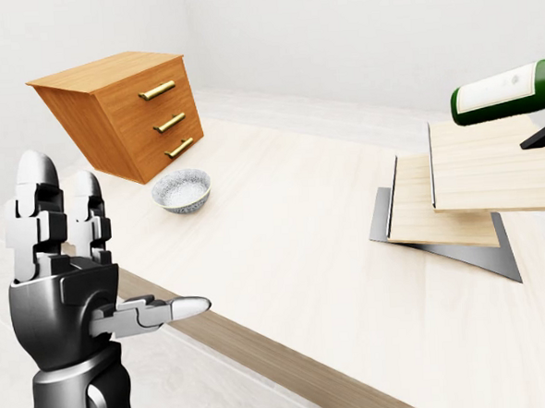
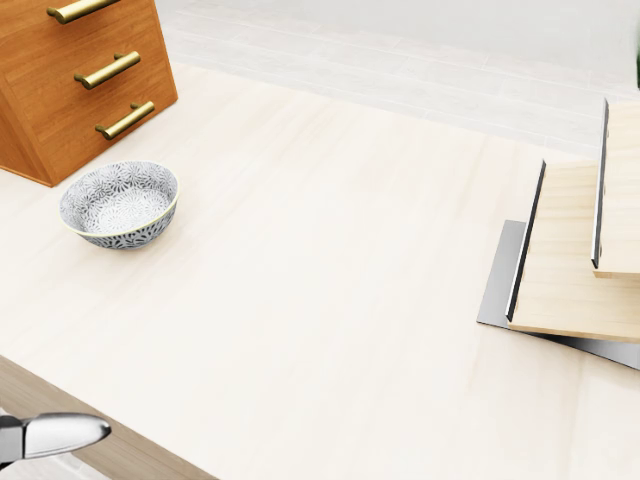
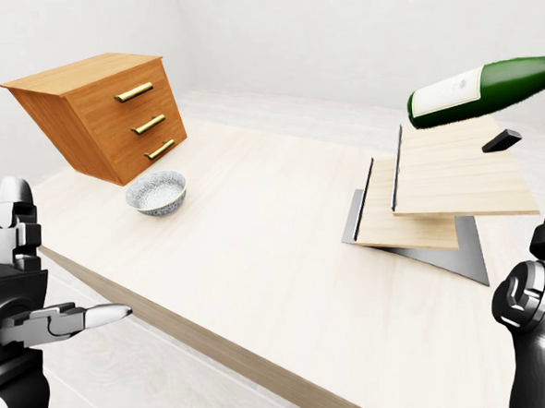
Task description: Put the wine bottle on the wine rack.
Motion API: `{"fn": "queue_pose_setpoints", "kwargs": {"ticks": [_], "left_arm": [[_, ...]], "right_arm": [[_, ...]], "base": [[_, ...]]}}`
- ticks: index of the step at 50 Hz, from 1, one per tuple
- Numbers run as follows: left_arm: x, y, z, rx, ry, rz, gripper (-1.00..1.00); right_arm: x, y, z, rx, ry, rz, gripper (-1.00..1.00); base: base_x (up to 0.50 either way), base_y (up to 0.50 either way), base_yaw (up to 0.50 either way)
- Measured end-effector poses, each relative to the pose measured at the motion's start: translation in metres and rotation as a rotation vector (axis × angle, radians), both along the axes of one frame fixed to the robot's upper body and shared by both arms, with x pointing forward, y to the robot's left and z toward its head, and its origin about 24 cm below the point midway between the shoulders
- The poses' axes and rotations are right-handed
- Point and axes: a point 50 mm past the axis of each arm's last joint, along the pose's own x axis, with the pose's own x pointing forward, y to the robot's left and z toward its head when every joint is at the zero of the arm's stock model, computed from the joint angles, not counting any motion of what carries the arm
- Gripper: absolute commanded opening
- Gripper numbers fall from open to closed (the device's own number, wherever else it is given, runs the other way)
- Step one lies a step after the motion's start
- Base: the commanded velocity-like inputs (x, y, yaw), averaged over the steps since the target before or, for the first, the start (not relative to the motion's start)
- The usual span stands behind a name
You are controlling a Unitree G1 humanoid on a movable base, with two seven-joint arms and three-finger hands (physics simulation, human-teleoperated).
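The green glass wine bottle (image 3: 483, 87) hangs level above the pale stepped wooden wine rack (image 3: 443, 186); its holding hand is only partly seen, grip untellable. Lowering it comes next.

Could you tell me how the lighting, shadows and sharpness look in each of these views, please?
Left-eye view: flat, even light, everything sharp, the raised grey three-finger left hand glossy. Right-eye view: the dark green glass wine bottle with a white label is crisp, with soft sheen. Head view: the pale wooden tabletop looks nearly washed out, with only faint shadow beneath the patterned grey ceramic bowl.
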Motion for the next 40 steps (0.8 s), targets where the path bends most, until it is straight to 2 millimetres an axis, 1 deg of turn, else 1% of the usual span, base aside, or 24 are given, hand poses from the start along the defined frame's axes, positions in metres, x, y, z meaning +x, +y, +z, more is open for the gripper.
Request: {"fn": "queue_pose_setpoints", "kwargs": {"ticks": [13, 26, 40], "left_arm": [[0.001, 0.0, 0.0, -0.002, -0.002, -0.001, 1.0], [0.001, -0.001, 0.0, -0.005, -0.002, -0.003, 1.0], [0.003, -0.002, 0.0, -0.007, 0.0, -0.01, 1.0]], "right_arm": [[-0.003, -0.008, -0.021, 0.025, 0.044, -0.002, -1.0], [-0.006, -0.012, -0.034, 0.039, 0.059, -0.001, -1.0], [-0.005, -0.016, -0.054, 0.043, 0.125, -0.002, -1.0]], "base": [[0.0, 0.0, 0.0], [0.0, 0.0, 0.0], [0.0, 0.0, 0.0]]}}
